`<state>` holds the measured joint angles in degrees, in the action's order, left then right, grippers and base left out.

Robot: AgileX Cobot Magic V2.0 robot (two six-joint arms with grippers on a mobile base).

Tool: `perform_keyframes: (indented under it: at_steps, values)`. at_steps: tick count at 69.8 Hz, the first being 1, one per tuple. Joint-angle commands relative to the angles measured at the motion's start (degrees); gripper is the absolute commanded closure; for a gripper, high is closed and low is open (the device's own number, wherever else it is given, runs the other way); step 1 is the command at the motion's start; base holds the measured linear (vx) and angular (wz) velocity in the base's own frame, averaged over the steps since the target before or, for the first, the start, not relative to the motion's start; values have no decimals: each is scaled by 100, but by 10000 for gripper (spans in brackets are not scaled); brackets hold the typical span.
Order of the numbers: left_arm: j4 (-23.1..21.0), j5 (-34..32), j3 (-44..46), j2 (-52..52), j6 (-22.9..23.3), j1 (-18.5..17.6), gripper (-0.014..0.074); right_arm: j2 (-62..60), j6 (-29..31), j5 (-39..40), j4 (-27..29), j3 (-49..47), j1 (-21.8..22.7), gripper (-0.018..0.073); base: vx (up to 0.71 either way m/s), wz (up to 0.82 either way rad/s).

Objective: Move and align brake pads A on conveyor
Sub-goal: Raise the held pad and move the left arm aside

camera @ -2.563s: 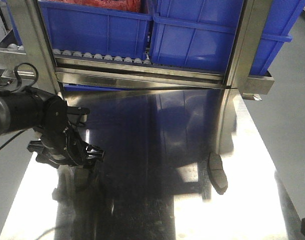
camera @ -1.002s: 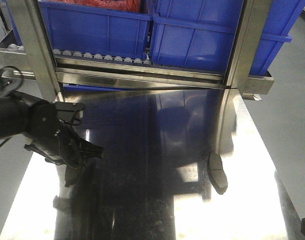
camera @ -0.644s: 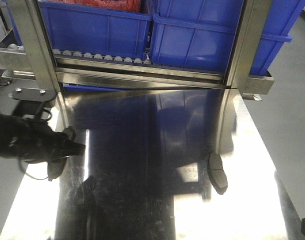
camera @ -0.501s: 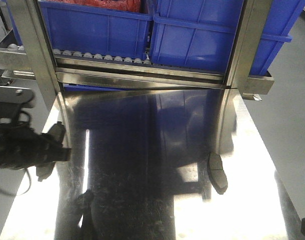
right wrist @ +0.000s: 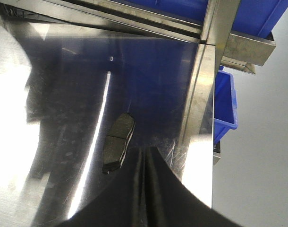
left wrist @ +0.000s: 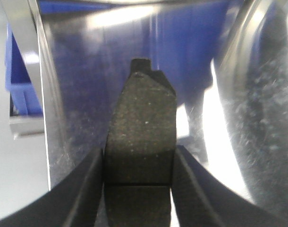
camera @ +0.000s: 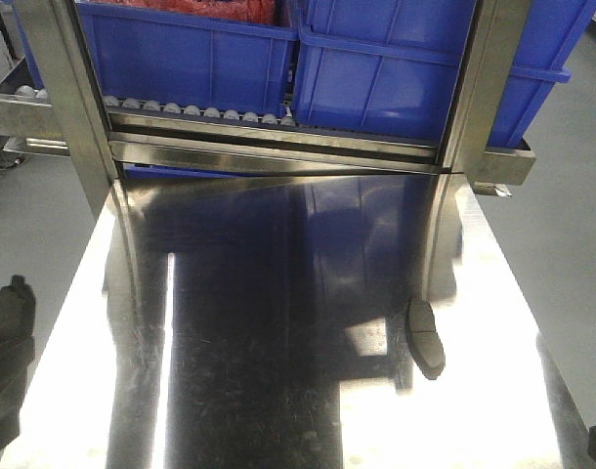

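One brake pad (left wrist: pixel 141 132), grey-olive with a centre groove, is clamped between the two black fingers (left wrist: pixel 87 189) of my left gripper (left wrist: pixel 139 177). In the front view this pad (camera: pixel 12 305) stands upright at the far left, beyond the steel table's left edge, with the left gripper (camera: pixel 5 344) under it. A second brake pad (camera: pixel 425 337) lies on the steel table at the right, beside the post's reflection. My right gripper (right wrist: pixel 146 163) is shut and empty, hovering just right of that pad (right wrist: pixel 118 142). The conveyor is out of view.
The shiny steel table (camera: pixel 278 391) fills the foreground. A roller rack with blue bins (camera: pixel 376 68) stands at the back between steel posts (camera: pixel 474 88). Grey floor lies off both table sides. A blue bin (right wrist: pixel 224 99) of the rack shows past the right edge in the right wrist view.
The left gripper, holding its brake pad, lifted from the table's left part and swung left past the table edge. The pad on the right has not moved.
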<state>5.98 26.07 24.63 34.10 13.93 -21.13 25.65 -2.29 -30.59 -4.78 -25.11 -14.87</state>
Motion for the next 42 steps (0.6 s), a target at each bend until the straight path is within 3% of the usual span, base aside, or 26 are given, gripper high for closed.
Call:
perform_keyframes:
  at_steps: [1,42]
  values:
    - [29,-752,-12,-469,3,-12,540,46,74,407,-53,-147,7,566,0,0]
    - [21,-816,-65,-836,8,-12,540,46,74,407,-53,-147,7,566,0,0]
